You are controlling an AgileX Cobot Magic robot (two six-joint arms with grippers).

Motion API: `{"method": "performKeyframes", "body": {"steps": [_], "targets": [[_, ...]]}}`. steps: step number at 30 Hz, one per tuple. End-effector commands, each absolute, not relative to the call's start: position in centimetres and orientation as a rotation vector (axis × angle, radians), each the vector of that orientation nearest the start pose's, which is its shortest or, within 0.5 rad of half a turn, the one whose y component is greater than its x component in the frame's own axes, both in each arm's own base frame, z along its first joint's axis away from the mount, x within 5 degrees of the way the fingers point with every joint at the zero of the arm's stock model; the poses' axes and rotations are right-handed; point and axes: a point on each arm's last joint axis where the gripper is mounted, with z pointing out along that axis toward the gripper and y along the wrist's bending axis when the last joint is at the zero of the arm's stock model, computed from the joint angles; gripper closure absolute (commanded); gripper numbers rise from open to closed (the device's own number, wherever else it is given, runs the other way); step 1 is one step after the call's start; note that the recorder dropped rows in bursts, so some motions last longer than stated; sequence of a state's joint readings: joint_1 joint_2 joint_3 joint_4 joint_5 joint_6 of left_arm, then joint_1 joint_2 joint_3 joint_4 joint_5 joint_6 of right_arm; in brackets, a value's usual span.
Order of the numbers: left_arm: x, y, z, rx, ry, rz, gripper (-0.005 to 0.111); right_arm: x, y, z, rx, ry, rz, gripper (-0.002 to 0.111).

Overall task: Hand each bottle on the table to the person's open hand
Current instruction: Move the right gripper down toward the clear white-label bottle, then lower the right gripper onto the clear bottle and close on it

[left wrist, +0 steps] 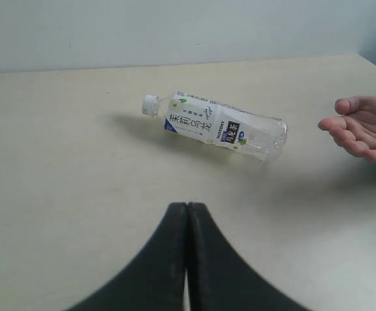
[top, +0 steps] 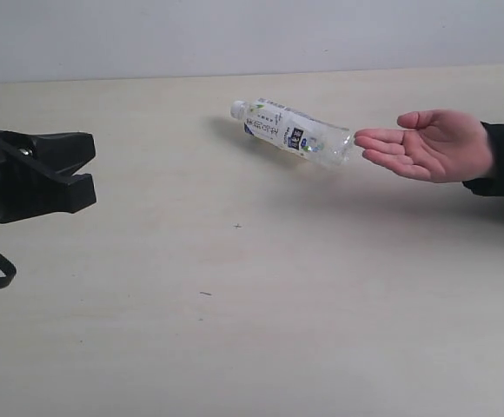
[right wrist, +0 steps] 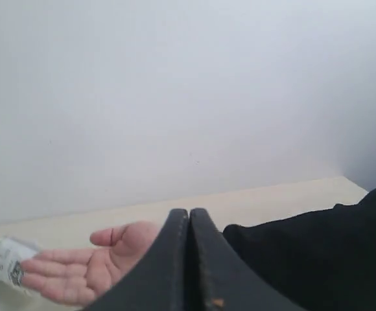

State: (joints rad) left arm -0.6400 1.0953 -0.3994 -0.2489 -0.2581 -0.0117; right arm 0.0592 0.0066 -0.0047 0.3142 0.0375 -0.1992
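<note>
"One bottle (top: 294,132) only is seen on the table (top: 235,330). How is it placed from the left gripper (left wrist: 187,210)?"

"Nearest the wrist camera, that gripper's black fingers (left wrist: 165,259) are pressed together, with nothing held between them. Beyond them, well apart, the bottle is laid on its side, ahead and crosswise. Its white cap (top: 237,109) is turned away from the person's open hand (top: 430,146), and its clear base is just beside the fingertips (top: 362,137)."

"And the right gripper (right wrist: 189,214)?"

"Closed as well, and empty. It is not caught by the exterior camera, so which arm is nearer cannot be settled. The left one is judged to have the clear line."

"What can be read?"

"A white-green label (left wrist: 204,123) is printed with a column of dark East Asian characters and a small dark-blue badge. The brand lettering is too small to be made out."
</note>
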Motion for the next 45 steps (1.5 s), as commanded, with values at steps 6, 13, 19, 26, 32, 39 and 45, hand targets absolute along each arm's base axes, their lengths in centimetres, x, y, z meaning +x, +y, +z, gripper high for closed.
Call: {"method": "performKeyframes", "body": {"steps": [6,13,19,26,32,39,45], "targets": [[17.0,-11.9,23.4,0.338,1.931,-0.528,0.107,4.7,-1.3,24.4,0.429,1.058,0.451,0.108],[17.0,-11.9,23.4,0.338,1.931,-0.528,0.107,10.6,0.1,34.5,0.295,1.238,0.403,0.108],[17.0,-11.9,23.4,0.338,1.931,-0.528,0.107,29.4,2.0,38.4,0.104,2.000,0.178,0.108],[17.0,-11.9,23.4,0.338,1.931,-0.528,0.107,39.9,12.8,33.5,-0.954,2.395,0.298,0.108],[17.0,-11.9,23.4,0.338,1.931,-0.528,0.107,43.1,19.1,28.4,-1.295,2.415,0.168,0.108],[17.0,-11.9,23.4,0.338,1.931,-0.528,0.107,44.9,23.6,22.9,-1.475,2.375,0.106,0.078],[17.0,-11.9,23.4,0.338,1.931,-0.528,0.107,45.3,24.5,19.3,-1.560,2.402,0.072,0.019]]}}
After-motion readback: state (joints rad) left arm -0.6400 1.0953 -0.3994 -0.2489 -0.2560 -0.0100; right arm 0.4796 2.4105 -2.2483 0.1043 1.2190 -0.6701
